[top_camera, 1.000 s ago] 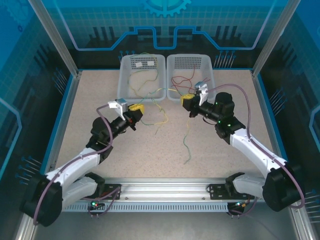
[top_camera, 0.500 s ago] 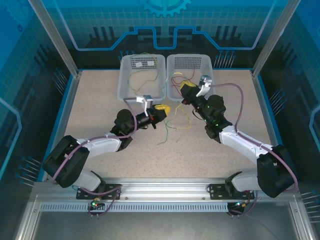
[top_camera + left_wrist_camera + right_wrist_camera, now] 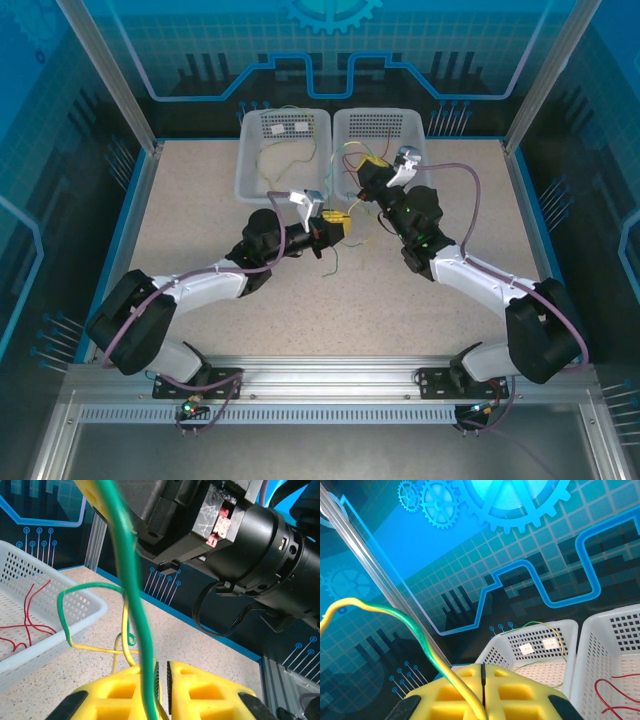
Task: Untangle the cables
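Two white baskets point(image 3: 245, 150) point(image 3: 380, 113); two arms point(image 3: 205, 288) point(image 3: 485, 285); cables point(image 3: 131, 580) tangled, count unclear.

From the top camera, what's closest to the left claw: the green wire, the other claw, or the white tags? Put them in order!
1. Green cable: loose between the left gripper's slightly open fingers.
2. Right gripper: just behind it, to the right.
3. White tags: far back, in the left basket.

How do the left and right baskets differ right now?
Contents: the left basket holds a yellow-green cable and two small white tags; the right basket holds red cables.
Access: the right gripper hangs over the right basket's near edge, while the left basket has no gripper above it.
Shared: both are white, perforated, and sit side by side at the table's far edge.
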Motion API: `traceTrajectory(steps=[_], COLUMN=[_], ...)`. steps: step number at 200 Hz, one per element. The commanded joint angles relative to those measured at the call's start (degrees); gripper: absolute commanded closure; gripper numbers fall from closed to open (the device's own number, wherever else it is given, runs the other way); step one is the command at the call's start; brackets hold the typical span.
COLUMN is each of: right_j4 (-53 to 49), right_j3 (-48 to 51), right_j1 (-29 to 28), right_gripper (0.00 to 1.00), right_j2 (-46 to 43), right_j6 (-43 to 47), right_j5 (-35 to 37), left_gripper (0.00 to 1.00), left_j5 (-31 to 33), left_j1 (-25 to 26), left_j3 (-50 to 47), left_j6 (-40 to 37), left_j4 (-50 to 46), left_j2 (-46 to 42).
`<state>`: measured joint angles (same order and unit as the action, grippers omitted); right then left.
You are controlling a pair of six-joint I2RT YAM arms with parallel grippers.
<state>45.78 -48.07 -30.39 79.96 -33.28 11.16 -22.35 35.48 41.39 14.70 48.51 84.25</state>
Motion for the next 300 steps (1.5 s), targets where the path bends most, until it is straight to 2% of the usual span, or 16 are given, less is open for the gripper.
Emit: traceTrajectory(steps=[1,9,38,56,73,88,103,124,157,169,240,249,258,267,285,300], right_j4=[1.49,1.72,2.37,1.94,1.66,2.32,3.33,2.79,2.21,1.77,-8.87,-13.58,-17.43,-21.11,-23.49,-25.98], right_j3=[-2.00,-1.78,-0.88,-0.95,-1.39,-1.41,-1.82,-1.78,-1.57,-1.19,-4.89,-6.51,-7.78,-8.78,-7.76,-6.95], right_j1=[-1.07,-1.12,-1.25,-1.22,-1.46,-1.81,-2.69,-3.13,-3.27,-3.12,-3.00,-3.09,-3.10,-3.09,-2.92,-2.70], right_gripper=[1.00,1.00,1.00,1.00,1.00,1.00,1.00,1.00,1.00,1.00,1.00,0.82,0.45,0.27,0.01,0.00], right_j2=[-0.93,-1.20,-1.68,-1.50,-1.78,-1.73,-1.06,-0.70,-2.12,-2.73,-6.05,-7.11,-8.11,-9.41,-13.07,-16.76], right_j6=[-2.86,-3.33,-4.72,-5.72,-6.36,-7.86,-7.22,-8.09,-9.96,-11.19,-4.65,-2.44,-0.15,1.92,5.20,6.87], right_j5=[-0.14,-0.59,-0.95,-1.24,-2.15,-2.37,-3.09,-2.66,-2.68,-2.39,-4.69,-4.26,-3.62,-2.35,0.07,2.94], left_gripper=[0.82,0.74,0.77,0.94,0.68,0.75,0.66,0.83,0.84,1.00,1.00,1.00,1.00,1.00,1.00,1.00], left_j5=[0.48,0.73,-0.58,-1.95,-0.70,-1.53,-1.14,-1.68,-0.24,-0.30,2.78,4.29,6.59,7.89,8.62,7.54], left_j1=[0.64,0.59,0.64,0.79,0.81,0.87,0.86,0.96,0.92,0.98,0.90,0.82,0.62,-0.05,-2.66,-5.88], left_j3=[1.70,1.85,2.95,3.34,4.58,5.15,5.16,5.91,6.01,6.07,5.04,4.63,4.32,4.23,5.38,7.50], left_j6=[-3.20,-3.27,-2.56,-2.13,-2.04,-2.46,-2.30,-2.57,-3.36,-3.78,-4.10,-4.36,-4.59,-4.88,-4.44,-3.87], left_j4=[-3.23,-3.51,-3.72,-3.19,-5.35,-5.85,-5.01,-5.61,-7.01,-7.75,-9.64,-10.77,-12.63,-15.08,-21.12,-27.01], left_j2=[0.87,1.10,2.55,3.07,3.66,4.07,4.51,4.99,5.23,5.35,2.71,1.27,-0.43,-2.42,-6.03,-8.65])
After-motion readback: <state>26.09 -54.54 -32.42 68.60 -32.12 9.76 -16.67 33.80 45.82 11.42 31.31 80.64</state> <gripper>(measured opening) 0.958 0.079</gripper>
